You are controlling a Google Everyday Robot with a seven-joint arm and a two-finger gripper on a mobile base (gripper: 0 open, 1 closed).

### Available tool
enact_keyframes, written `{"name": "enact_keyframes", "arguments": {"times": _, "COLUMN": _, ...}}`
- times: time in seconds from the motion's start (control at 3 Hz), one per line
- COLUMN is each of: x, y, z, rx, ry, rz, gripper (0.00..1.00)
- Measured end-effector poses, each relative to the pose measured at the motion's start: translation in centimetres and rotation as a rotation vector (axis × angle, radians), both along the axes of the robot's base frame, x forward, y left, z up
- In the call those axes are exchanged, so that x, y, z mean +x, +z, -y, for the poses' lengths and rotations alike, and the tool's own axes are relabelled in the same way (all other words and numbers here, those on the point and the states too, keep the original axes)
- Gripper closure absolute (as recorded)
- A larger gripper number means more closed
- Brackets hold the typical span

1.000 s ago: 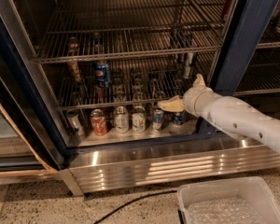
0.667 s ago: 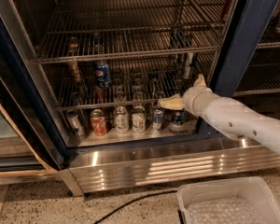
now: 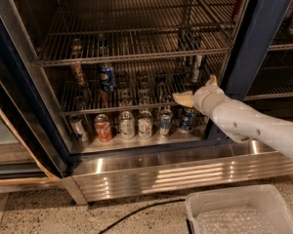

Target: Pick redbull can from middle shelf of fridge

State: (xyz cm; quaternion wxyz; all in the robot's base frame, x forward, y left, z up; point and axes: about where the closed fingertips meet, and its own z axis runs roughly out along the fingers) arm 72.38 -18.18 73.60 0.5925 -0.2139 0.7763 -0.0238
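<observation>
The fridge [image 3: 256, 38] stands open, with a dark blue frame and wire racks. The slim silver-and-blue redbull can [image 3: 198, 67] stands at the right end of the middle shelf [image 3: 136, 106]. A stouter blue Pepsi can [image 3: 106, 77] and a brown bottle [image 3: 78, 73] stand further left on the same rack. My gripper [image 3: 183, 99], tan-tipped on a white arm, reaches in from the right. It sits at the rack's front edge, below and slightly left of the redbull can, and points left.
A row of cans stands on the fridge floor, among them a red can [image 3: 103, 127] and a blue one [image 3: 187, 119] just under my gripper. The upper rack [image 3: 136, 52] lies above. A white bin [image 3: 234, 211] and a black cable [image 3: 136, 211] are on the floor.
My gripper has moved slightly further in, at about the same height. The cans have not moved.
</observation>
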Motion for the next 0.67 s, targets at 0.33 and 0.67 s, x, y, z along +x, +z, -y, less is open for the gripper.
{"name": "enact_keyframes", "arguments": {"times": 0.33, "x": 0.80, "y": 0.55, "z": 0.82, "rx": 0.004, "ry": -0.034, "rz": 0.025, "gripper": 0.15}}
{"name": "enact_keyframes", "arguments": {"times": 0.67, "x": 1.02, "y": 0.87, "z": 1.55, "rx": 0.002, "ry": -0.059, "rz": 0.039, "gripper": 0.12}}
